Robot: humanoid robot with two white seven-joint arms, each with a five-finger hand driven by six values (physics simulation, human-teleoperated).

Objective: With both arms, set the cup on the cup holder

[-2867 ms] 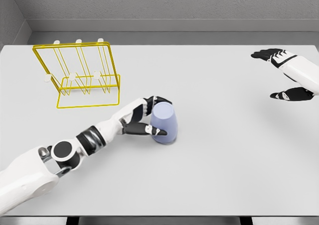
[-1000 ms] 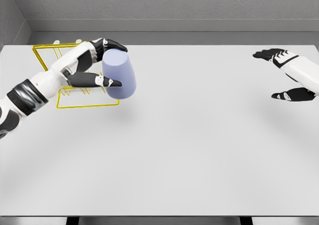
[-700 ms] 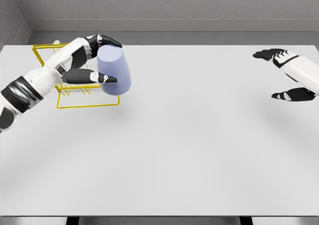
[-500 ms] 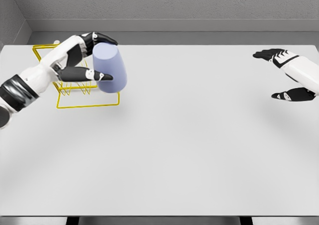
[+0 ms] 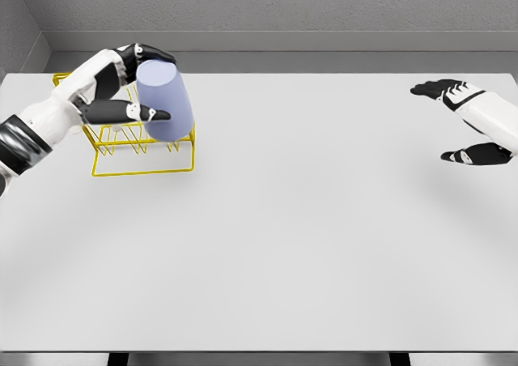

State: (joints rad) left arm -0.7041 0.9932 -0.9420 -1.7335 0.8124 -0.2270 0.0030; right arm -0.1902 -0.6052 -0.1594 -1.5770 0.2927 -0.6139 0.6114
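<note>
swinging left, the left hand (image 5: 121, 87) carried the cup (image 5: 164, 100) from mid-table to just above the rack (image 5: 144, 157), fingers clamped round it; the right hand (image 5: 463, 121) hung open, so only lowering remained.

- Yellow wire cup holder (image 5: 144, 159) occupies the upper left of the frame; the left hand (image 5: 121, 87) and the cup (image 5: 166, 100) it grips block approach from above and from the right.
- Right hand (image 5: 463, 123), fingers spread, occupies the right edge.
- The table (image 5: 307, 220) lies open across centre and bottom.
</note>
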